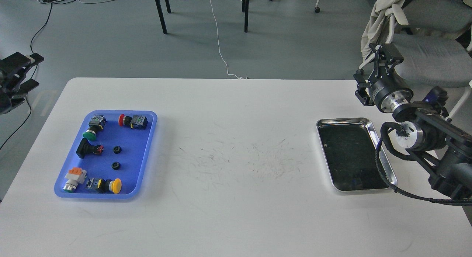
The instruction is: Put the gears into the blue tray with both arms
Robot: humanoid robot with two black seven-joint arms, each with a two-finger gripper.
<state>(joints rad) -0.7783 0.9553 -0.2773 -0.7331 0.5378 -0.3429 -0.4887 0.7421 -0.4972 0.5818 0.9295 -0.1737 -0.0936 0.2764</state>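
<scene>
The blue tray [138, 157] lies on the left part of the white table. Two small black gears [117, 150] [116, 165] rest on its floor near the middle, apart from each other. My left gripper [30, 72] hangs beyond the table's left edge, well clear of the tray, open and empty. At the far right, my right gripper [385, 52] is raised above the table's back right corner, beyond the steel tray. Its fingers stand apart with nothing between them.
Several coloured push-button switches [132, 121] lie around the gears in the blue tray. A shiny steel tray [368, 120] with a dark inside sits at the right, under my right arm. An office chair [427, 54] stands behind the right gripper.
</scene>
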